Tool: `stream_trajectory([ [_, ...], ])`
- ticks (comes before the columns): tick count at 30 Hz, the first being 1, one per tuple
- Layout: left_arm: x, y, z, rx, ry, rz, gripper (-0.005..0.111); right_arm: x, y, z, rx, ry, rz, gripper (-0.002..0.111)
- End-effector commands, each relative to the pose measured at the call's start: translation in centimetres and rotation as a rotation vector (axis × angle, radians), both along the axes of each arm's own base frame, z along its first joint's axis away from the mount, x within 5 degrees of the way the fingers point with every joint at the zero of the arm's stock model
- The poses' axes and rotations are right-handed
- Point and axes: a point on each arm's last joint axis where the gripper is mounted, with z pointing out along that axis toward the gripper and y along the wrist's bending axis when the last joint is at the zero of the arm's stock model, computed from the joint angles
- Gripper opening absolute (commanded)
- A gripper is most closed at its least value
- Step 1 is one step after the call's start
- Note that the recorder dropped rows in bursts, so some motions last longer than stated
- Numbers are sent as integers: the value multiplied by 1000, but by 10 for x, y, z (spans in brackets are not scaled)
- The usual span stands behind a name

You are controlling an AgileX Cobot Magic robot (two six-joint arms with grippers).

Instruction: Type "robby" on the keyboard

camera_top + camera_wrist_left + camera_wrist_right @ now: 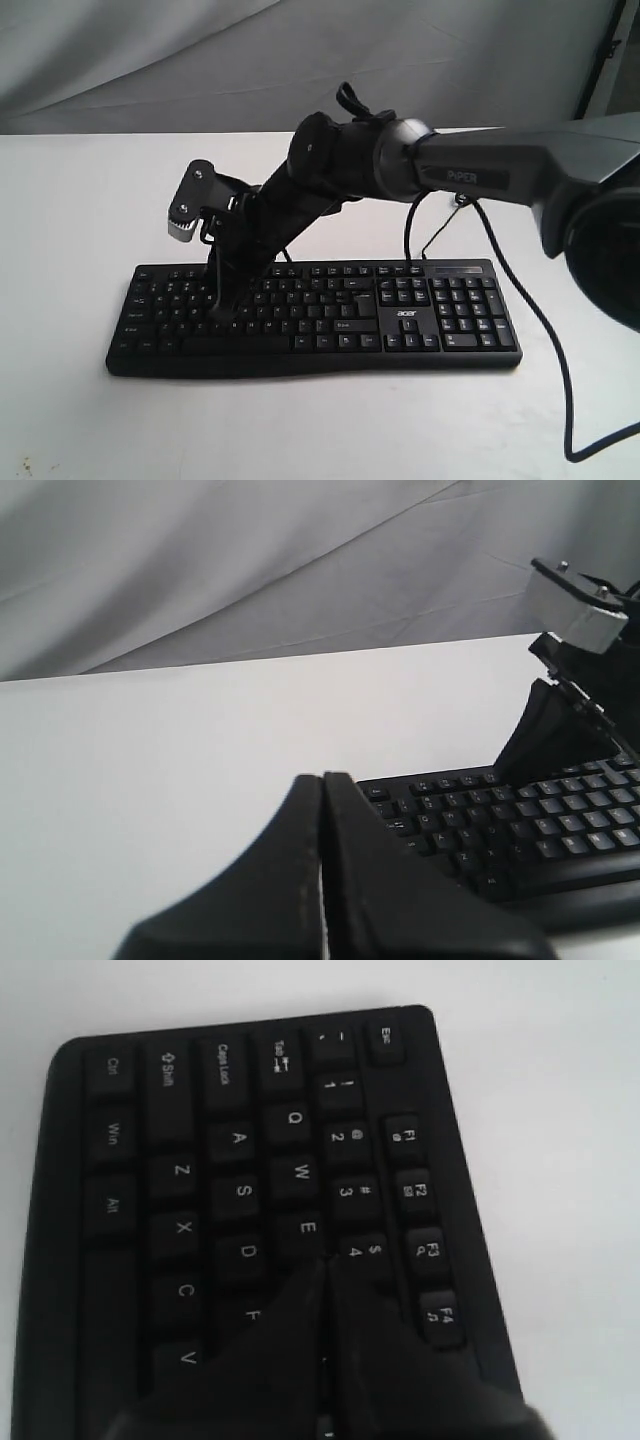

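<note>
The wide black keyboard [330, 335] with white legends and an acer logo lies across the white table. My right arm reaches across the middle to its left half. The right gripper [222, 316] is shut and points down at the letter rows. In the right wrist view the shut right gripper [328, 1261] ends between the E and 4 keys of the keyboard [200, 1160] and hides the key just past E. Whether that key is pressed I cannot tell. My left gripper [322, 777] is shut on nothing, raised well above the table beside the Esc end of the keyboard [540, 830]. It does not show in the exterior view.
A thin black cable [545, 345] runs over the table to the right of the keyboard, and more cables hang from the right arm [460, 175] behind it. The white table [80, 200] ends at a grey cloth backdrop [150, 60].
</note>
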Motion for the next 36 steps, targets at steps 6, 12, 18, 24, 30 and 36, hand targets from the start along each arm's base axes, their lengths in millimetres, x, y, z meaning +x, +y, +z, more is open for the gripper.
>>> stream_trajectory([
  [6, 0, 0, -1, 1, -5, -6, 0, -9, 14, -7, -2, -39, 31, 0],
  [12, 0, 0, -1, 1, -5, -6, 0, -4, 14, -6, 11, -70, -4, 0],
  [18, 0, 0, -1, 1, -5, -6, 0, -3, 11, -8, -24, -83, -4, 0],
  [24, 0, 0, -1, 1, -5, -6, 0, -3, 11, -9, -31, -82, -9, 0],
  [30, 0, 0, -1, 1, -5, -6, 0, -3, 11, -9, -32, -76, -11, 0],
  [36, 0, 0, -1, 1, -5, -6, 0, -3, 11, -9, -25, -70, -16, 0],
])
